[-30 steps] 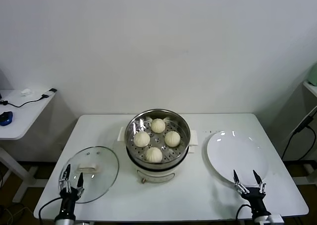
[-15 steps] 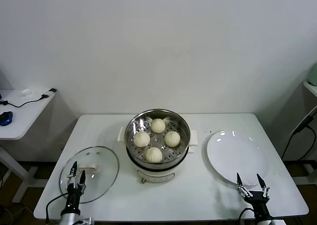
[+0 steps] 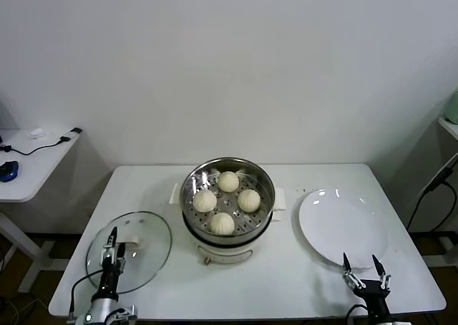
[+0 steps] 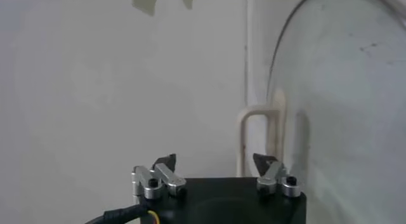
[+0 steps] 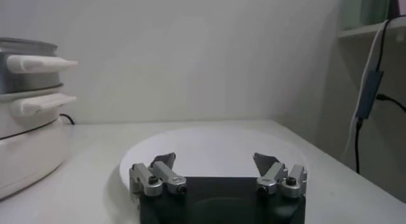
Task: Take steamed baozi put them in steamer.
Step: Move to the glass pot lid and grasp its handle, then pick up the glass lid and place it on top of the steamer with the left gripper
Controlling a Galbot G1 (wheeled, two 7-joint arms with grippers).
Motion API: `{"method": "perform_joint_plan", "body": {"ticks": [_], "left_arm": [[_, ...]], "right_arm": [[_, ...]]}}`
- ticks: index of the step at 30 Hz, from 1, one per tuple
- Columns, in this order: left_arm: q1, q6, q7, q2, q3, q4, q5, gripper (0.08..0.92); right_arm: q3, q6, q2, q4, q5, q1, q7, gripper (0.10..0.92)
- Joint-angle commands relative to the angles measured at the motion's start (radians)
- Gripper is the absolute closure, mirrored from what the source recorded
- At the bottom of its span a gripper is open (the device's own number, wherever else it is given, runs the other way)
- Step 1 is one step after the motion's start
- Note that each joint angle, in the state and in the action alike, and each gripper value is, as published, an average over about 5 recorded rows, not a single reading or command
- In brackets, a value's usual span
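Several cream-white steamed baozi (image 3: pixel 222 222) sit on the perforated tray inside the shiny steel steamer (image 3: pixel 266 182) at the table's middle. My left gripper (image 3: pixel 113 238) is open and empty at the front left, over the glass lid (image 3: pixel 147 232). My right gripper (image 3: pixel 359 265) is open and empty at the front right, by the near rim of the white plate (image 3: pixel 340 225). The right wrist view shows my open right gripper (image 5: pixel 214 160), the plate (image 5: pixel 216 143) and the steamer's side (image 5: pixel 28 117). The left wrist view shows my open left gripper (image 4: pixel 214 160) above the lid (image 4: pixel 342 105).
The plate is bare. The lid's white handle (image 3: pixel 129 243) lies near my left gripper. A side table (image 3: pixel 25 160) with a cable stands at the far left. A cable (image 3: pixel 429 189) hangs at the far right. The white table (image 3: pixel 286 282) ends just before both grippers.
The left gripper has moved further in over the lid and sunk lower; the right one has barely moved. The left one also shifted a little to the right. The buns and steamer have not moved.
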Motion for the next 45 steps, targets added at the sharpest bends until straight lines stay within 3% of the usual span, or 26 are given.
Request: {"method": "perform_joint_plan", "body": {"ticks": [1,12,21,24,28,35,40,45], "left_arm": [[-0.019,0.008,0.005,0.001,0.004,0.037,0.024,0.303],[-0.035,0.018,-0.001,-0.002,0.001,0.057,0.021,0.624],[0.001,-0.012,0.032,-0.004,-0.026,-0.089,-0.031,0.856],[0.024,-0.021,0.062,0.026,-0.044,-0.165,-0.068,0.868],[0.057,-0.019,0.141,0.126,-0.073,-0.278,-0.193,0.868],[0.066,0.087,0.381,0.282,-0.154,-0.482,-0.449,0.868],[0.040,0.205,0.526,0.321,-0.139,-0.648,-0.505,0.868],[-0.024,0.322,0.640,0.326,-0.014,-0.777,-0.434,0.868]], "right_arm": [[0.000,0.007,0.000,-0.005,-0.001,-0.010,0.000,0.203],[0.005,0.013,0.006,0.011,0.000,-0.019,0.001,0.203],[0.011,0.018,0.005,0.007,0.005,-0.013,0.001,0.203],[0.015,0.020,0.004,0.006,0.005,-0.013,0.004,0.203],[0.023,0.019,0.002,0.011,0.004,-0.013,0.012,0.203],[0.027,0.028,0.003,0.010,0.000,-0.006,0.015,0.203],[0.024,0.026,0.007,0.017,-0.003,-0.004,0.015,0.203],[0.023,0.026,0.009,0.025,-0.008,-0.002,0.014,0.203]]}}
